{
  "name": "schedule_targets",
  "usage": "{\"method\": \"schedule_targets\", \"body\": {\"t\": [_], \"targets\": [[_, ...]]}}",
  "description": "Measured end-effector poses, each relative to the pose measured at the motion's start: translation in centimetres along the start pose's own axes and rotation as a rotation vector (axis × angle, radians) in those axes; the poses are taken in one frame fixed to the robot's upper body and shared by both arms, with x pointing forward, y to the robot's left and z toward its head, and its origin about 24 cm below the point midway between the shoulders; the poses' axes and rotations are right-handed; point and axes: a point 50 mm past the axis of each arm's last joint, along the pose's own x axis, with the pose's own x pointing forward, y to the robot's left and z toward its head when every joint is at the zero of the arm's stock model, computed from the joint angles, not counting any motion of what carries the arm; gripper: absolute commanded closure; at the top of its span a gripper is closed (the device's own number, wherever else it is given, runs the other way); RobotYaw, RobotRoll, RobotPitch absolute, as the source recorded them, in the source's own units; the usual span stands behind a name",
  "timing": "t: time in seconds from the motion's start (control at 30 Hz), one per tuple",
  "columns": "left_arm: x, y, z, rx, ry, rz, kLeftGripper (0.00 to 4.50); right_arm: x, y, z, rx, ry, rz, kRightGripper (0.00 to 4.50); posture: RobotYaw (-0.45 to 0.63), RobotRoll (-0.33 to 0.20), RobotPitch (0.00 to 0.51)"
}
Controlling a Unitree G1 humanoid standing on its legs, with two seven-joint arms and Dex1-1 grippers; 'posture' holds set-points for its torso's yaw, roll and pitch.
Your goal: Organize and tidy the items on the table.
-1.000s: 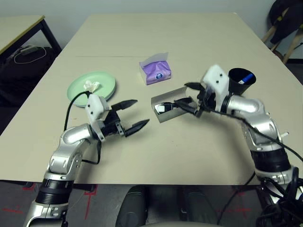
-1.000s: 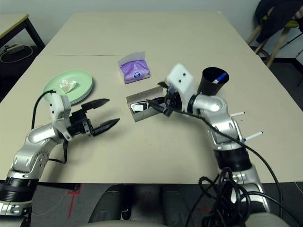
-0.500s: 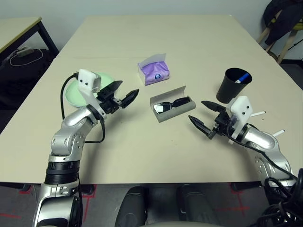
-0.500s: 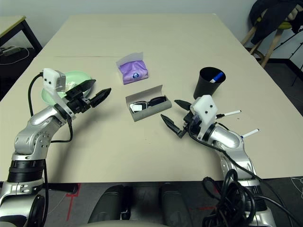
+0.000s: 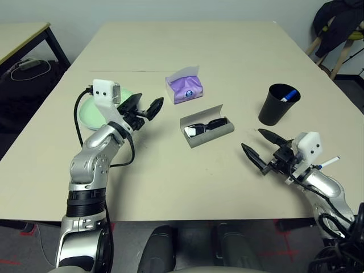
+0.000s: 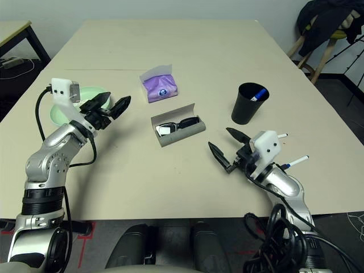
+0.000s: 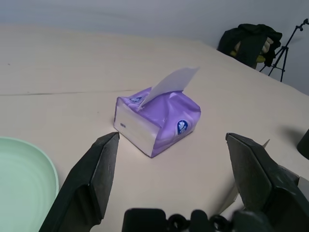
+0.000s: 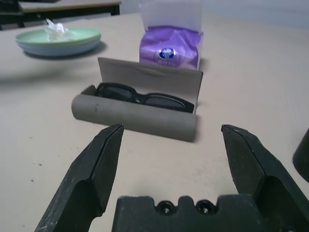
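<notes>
Right tool withdrawn from grey glasses case, both tools spread, empty

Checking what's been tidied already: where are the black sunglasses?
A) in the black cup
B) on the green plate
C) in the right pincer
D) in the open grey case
D: the black sunglasses lie inside the open grey case, its lid upright behind them.

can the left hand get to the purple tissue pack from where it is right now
Probably yes. The left hand is open and aimed at the purple tissue pack, with bare table between them. The green plate sits off to its side.
</notes>
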Motion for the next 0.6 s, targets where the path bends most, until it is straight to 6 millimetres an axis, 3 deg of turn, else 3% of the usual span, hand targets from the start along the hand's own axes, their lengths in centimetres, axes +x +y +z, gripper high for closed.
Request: {"method": "schedule_targets", "body": {"t": [0.33,0.6], "targets": [[0.4,-0.7,-1.4,0.097,0.111,-0.064,4.46,-0.2,0.4,-0.3,0.111,0.008,0.029,0.0,0.04,0.0,0.045],[0.6,-0.6,-2.1,0.155,0.137,-0.088,4.46,-0.8,0.9,0.1,0.133,0.099,0.021,0.0,0.03,0.0,0.057]]}}
